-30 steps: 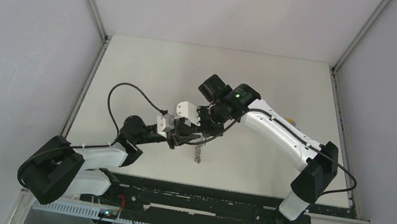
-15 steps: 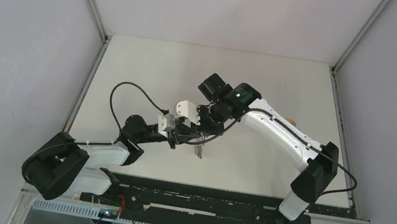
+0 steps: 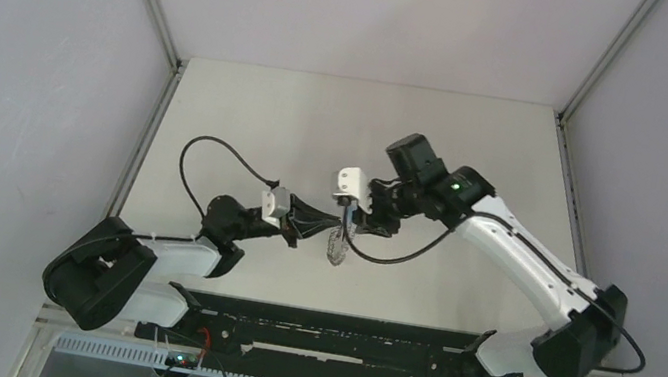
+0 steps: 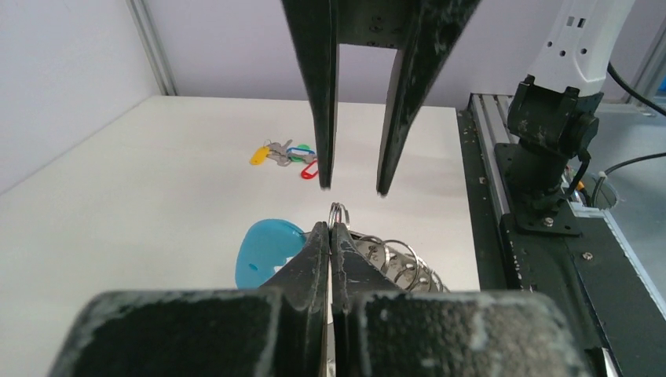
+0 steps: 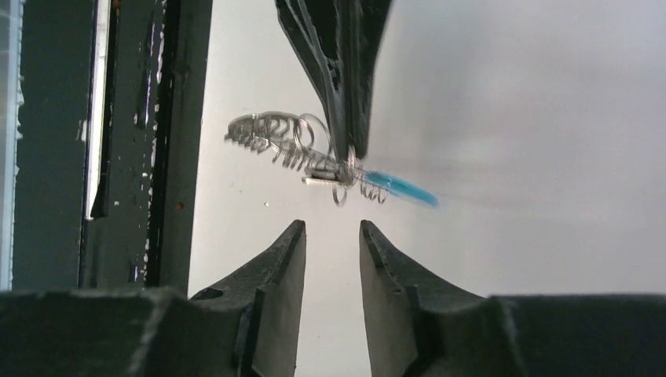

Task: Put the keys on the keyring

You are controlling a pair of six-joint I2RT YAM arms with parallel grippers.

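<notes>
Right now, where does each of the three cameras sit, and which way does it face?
Top external: fixed above and behind, looking down on the table; the left arm and right arm show.
Left wrist: on the left arm, looking past its shut left fingers holding the keyring towards the open right fingers and keys.
Right wrist: on the right arm, facing back over its own fingers.
Shared: both wrist views show the left fingers pinching the keyring, from opposite sides.

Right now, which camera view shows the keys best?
The left wrist view: the keys lie as a cluster, yellow, teal and red, on the table beyond the open right hand. The top external view shows no keys; the right arm may cover them. The right wrist view does not show them.
</notes>
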